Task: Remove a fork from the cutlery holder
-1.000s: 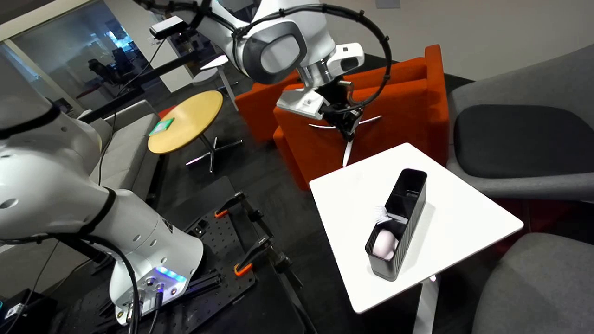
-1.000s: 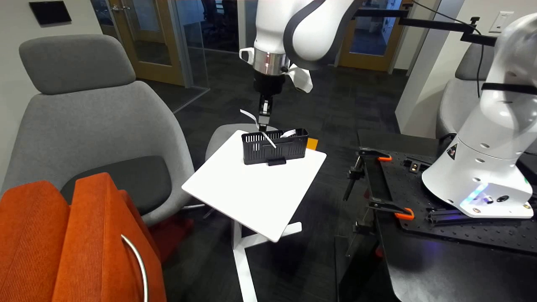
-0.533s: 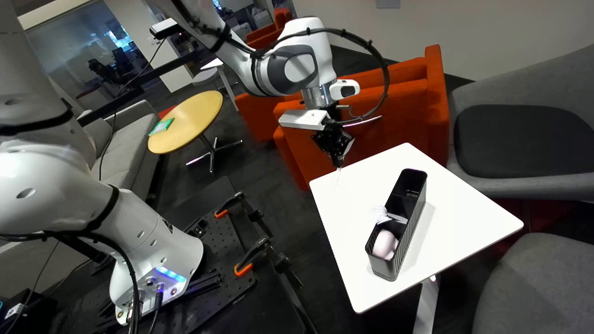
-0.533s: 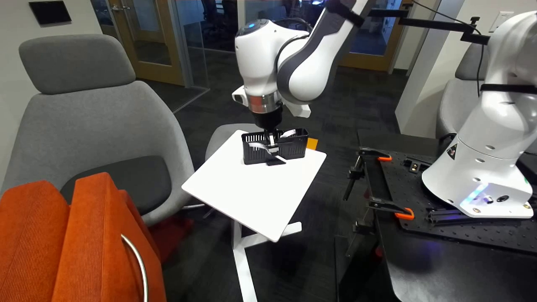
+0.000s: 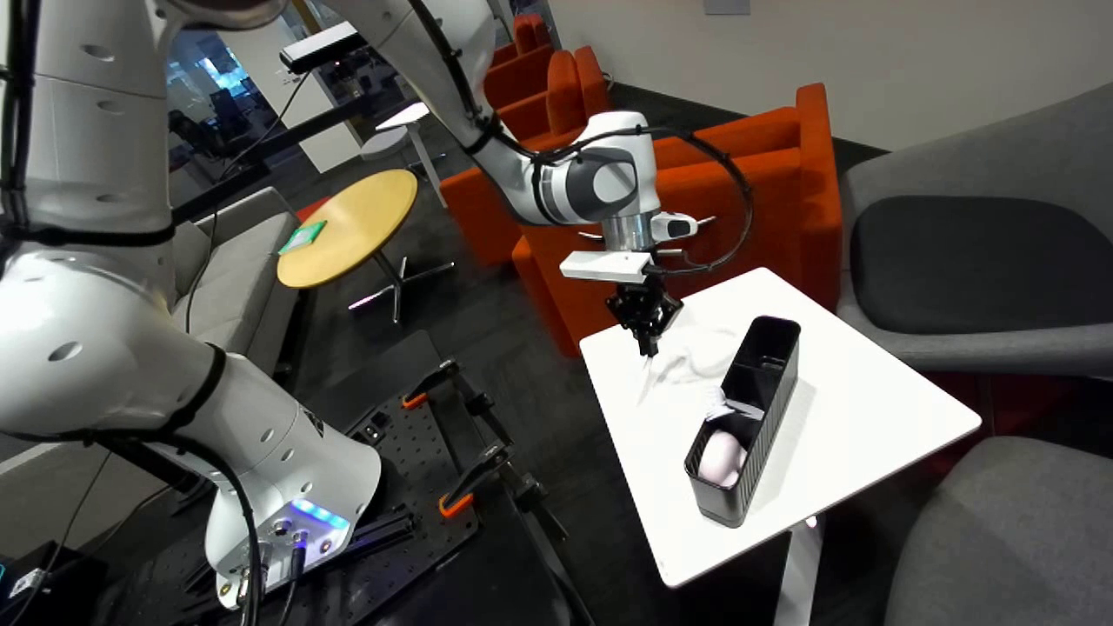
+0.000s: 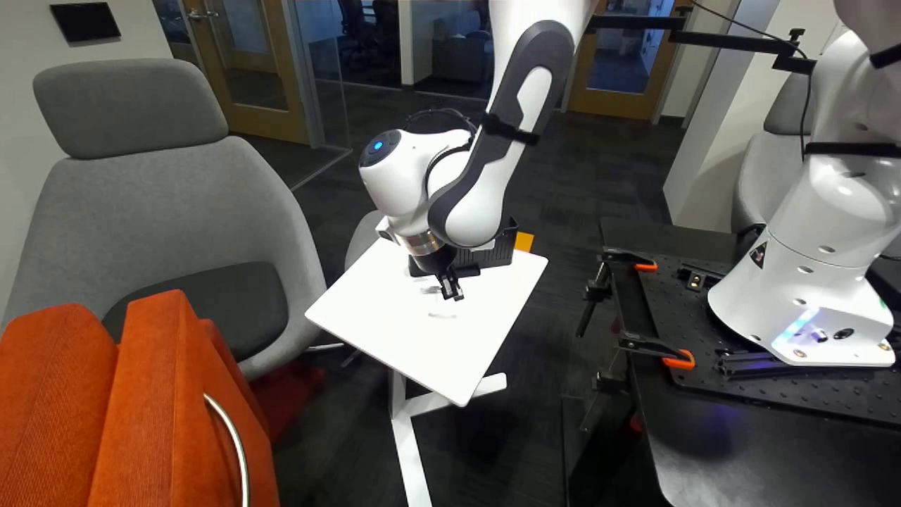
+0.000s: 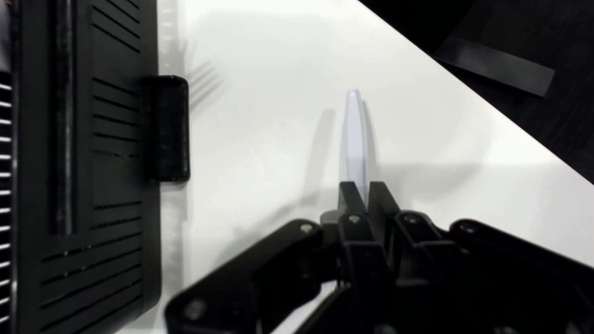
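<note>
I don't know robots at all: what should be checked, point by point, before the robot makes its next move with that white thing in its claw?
1. Fork out of the cutlery holder: ok, it is beside the holder.
2. Gripper shut on the fork: ok, seemingly; the fork comes out between close-set jaws.
3. Holder upright on the table: ok.
4. Nothing poking out of the holder: not ok; another white utensil reaches over its rim.
5. Fork clear of the table: cannot tell; shadows show by it, but contact is unclear.
6. Fork's pronged end pointing a safe way: cannot tell; no view shows it clearly.
</note>
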